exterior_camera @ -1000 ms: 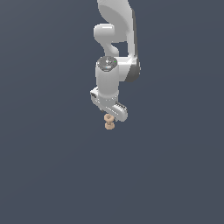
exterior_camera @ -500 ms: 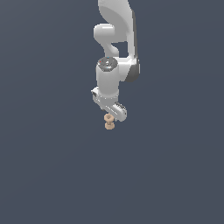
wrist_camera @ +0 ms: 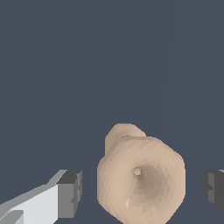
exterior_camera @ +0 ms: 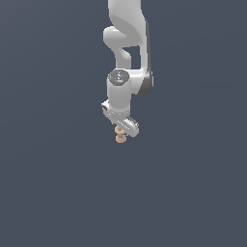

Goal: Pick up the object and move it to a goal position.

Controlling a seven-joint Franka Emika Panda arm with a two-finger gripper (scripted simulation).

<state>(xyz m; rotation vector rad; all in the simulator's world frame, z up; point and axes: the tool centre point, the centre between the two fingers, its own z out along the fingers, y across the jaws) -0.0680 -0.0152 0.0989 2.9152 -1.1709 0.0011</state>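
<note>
No text, label, brand, number or sign can be read in either view. The round grey cap [exterior_camera: 118, 77] on the white arm [exterior_camera: 129, 29], in the exterior view, carries a few tiny coloured specks, too small to make out as characters. The peach object [wrist_camera: 141, 177] shows only a plain surface with a small dimple at its centre, and the dark pads [wrist_camera: 70, 192] beside it are unmarked.

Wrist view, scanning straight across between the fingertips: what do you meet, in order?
One gripper finger with its dark pad, a gap, the tan spool-like object seen end-on, another gap, then the other finger's dark pad. Neither pad touches the object.
</note>
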